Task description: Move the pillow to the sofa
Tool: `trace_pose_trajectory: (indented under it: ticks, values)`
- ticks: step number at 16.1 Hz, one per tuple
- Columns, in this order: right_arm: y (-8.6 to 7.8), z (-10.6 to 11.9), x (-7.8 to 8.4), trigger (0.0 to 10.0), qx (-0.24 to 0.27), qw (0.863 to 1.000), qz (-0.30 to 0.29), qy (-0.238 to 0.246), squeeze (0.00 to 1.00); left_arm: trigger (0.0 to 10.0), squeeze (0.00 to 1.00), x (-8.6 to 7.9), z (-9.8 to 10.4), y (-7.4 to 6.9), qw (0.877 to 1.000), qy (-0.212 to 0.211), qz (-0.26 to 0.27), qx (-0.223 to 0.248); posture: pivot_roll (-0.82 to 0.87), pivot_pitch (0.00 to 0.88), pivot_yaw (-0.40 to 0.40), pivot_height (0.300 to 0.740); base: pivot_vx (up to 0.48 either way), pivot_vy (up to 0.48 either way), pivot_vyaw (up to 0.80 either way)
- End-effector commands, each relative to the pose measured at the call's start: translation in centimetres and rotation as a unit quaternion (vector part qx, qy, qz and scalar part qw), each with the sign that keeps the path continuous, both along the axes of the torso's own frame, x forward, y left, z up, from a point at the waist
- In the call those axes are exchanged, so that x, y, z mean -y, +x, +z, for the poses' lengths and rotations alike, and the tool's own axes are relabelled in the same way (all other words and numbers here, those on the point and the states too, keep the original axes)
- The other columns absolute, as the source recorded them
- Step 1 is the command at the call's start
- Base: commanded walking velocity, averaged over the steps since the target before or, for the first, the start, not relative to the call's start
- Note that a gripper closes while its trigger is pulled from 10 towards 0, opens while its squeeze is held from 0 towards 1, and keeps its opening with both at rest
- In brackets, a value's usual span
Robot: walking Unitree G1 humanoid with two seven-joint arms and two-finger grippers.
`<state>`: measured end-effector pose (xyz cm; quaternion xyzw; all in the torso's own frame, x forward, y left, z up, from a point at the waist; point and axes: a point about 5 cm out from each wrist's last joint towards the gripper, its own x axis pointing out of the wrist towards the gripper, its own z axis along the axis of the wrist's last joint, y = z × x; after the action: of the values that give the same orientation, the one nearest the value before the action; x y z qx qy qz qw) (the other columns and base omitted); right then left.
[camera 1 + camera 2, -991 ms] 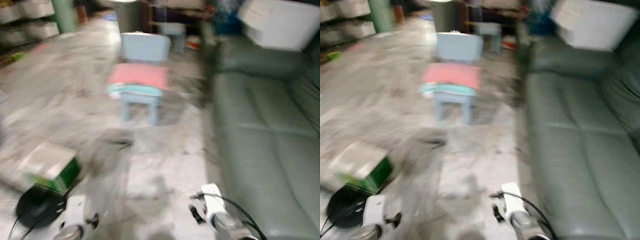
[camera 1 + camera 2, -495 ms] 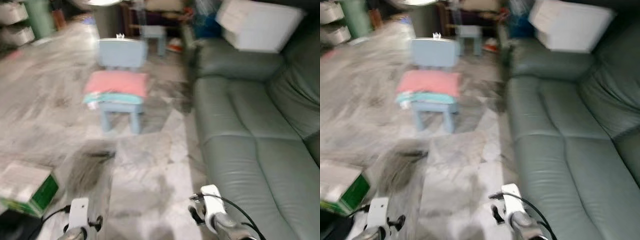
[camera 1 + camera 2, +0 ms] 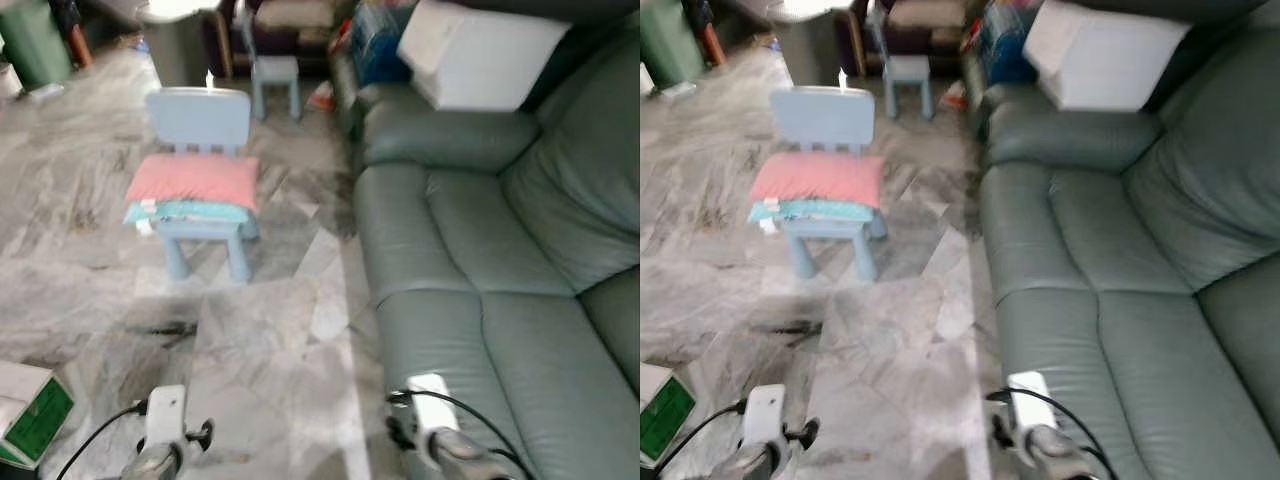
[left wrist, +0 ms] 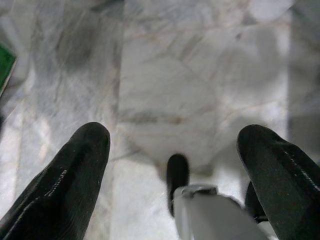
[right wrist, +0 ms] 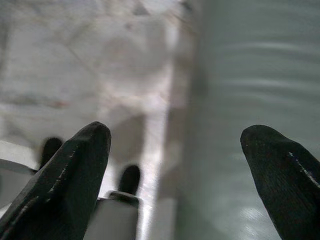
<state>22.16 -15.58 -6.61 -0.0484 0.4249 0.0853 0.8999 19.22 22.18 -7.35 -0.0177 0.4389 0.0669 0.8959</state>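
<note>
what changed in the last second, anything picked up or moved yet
Nothing was picked up or let go. The head view swung toward the robot's right, bringing more of the sofa into frame; that is camera motion, not the things moving. The pink pillow stays on the small blue chair. The left claw and right claw stay low, open and empty, the left over the floor and the right now over the sofa's front edge.

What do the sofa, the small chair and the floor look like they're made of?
Sofa: grey-green leather or faux leather, judging by its soft sheen and creased seams. Small chair: pale blue moulded plastic, matte, apparently. Floor: polished grey marble-look tile with veining and reflections.
</note>
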Motion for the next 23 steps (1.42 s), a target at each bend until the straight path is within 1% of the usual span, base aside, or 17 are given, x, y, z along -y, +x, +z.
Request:
trace_pose_trajectory:
  ticks: [1,3,8,11,15,21,23]
  values:
    - [-0.53,-0.25,1.2,10.0,-0.009,1.0,-0.01,-0.011,0.0,10.0,0.0,0.18,0.01,0.12,1.0,-0.002,0.005,0.0,-0.09,0.036,-0.033,0.74,0.0,0.0,0.0]
    - [-0.64,-0.31,1.3,10.0,-0.01,1.0,-0.011,-0.012,0.0,10.0,0.0,0.14,0.01,0.12,1.0,-0.001,0.006,-0.001,-0.09,0.037,-0.033,0.74,0.0,0.139,0.0]
    - [-0.75,-0.37,1.3,10.0,-0.011,1.0,-0.011,-0.013,0.0,10.0,0.0,-0.06,0.01,0.05,1.0,-0.001,0.008,-0.004,-0.1,0.036,-0.032,0.74,0.0,0.48,0.0]
    - [-0.7,-0.33,1.43,10.0,-0.011,1.0,-0.011,-0.013,0.0,10.0,0.0,-0.09,-0.18,-0.34,1.0,0.001,0.007,-0.009,-0.09,0.038,-0.033,0.74,0.0,0.48,0.0]
    - [-0.48,-0.2,1.47,10.0,-0.009,1.0,-0.012,-0.013,0.0,10.0,0.0,-0.06,-0.26,-0.47,1.0,0.001,0.009,-0.012,-0.1,0.037,-0.034,0.74,0.0,0.48,0.0]
    - [-0.57,-0.26,1.45,10.0,-0.011,1.0,-0.006,-0.015,0.0,10.0,0.0,0.47,-0.38,-0.47,1.0,0.002,0.005,-0.015,-0.09,0.028,-0.039,0.74,0.0,0.48,0.0]
    - [-0.55,-0.25,1.46,10.0,-0.011,1.0,-0.002,-0.018,0.0,10.0,0.0,0.42,-0.36,-0.45,1.0,0.006,0.002,-0.015,-0.09,0.024,-0.04,0.74,0.0,0.0,0.0]
